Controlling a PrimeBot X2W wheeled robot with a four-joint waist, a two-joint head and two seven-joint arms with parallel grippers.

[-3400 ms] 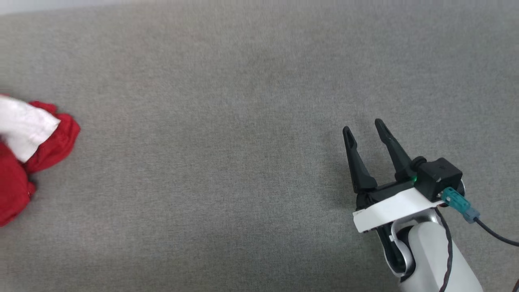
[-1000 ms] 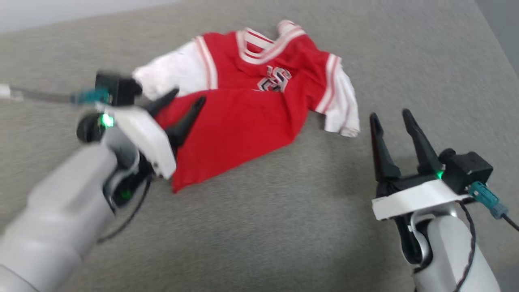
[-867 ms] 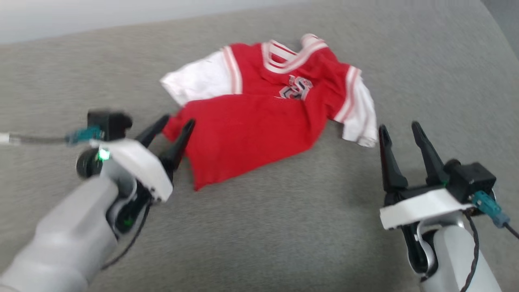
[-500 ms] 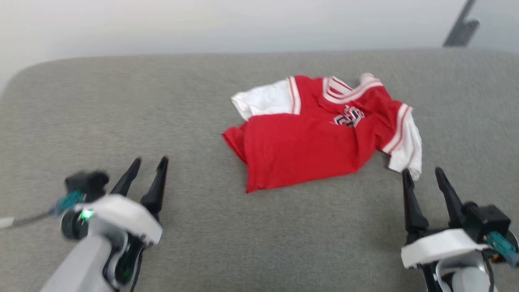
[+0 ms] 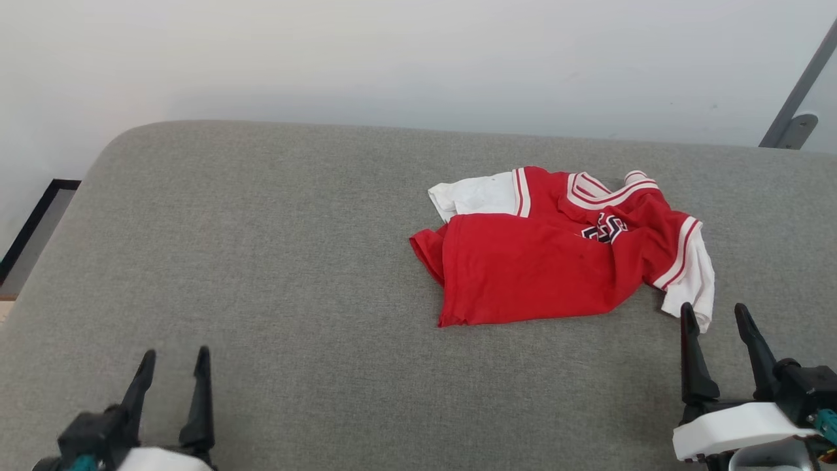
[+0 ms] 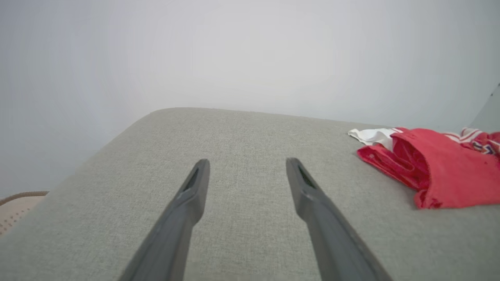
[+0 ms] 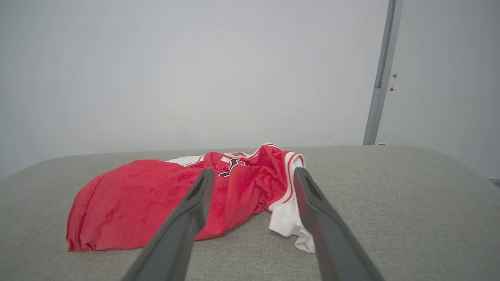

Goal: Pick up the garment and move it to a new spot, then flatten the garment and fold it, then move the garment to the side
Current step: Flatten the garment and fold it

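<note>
Grey fabric pad (image 5: 261, 275), fine even weave, far left corner rounded, far edge running along a pale wall. Lying directly on it, right of middle and nearer the far edge: one red shirt (image 5: 536, 268), rumpled, red body doubled over part of the chest print, a white sleeve out to each side, striped collar toward the wall, right sleeve drooping toward the near edge.

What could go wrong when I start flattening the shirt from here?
1. The shirt lies with its red body doubled up over the chest print; a pinch there may grab two layers and drag the fold.
2. The open right gripper sits just by the white sleeve; closing there may lift only the sleeve.
</note>
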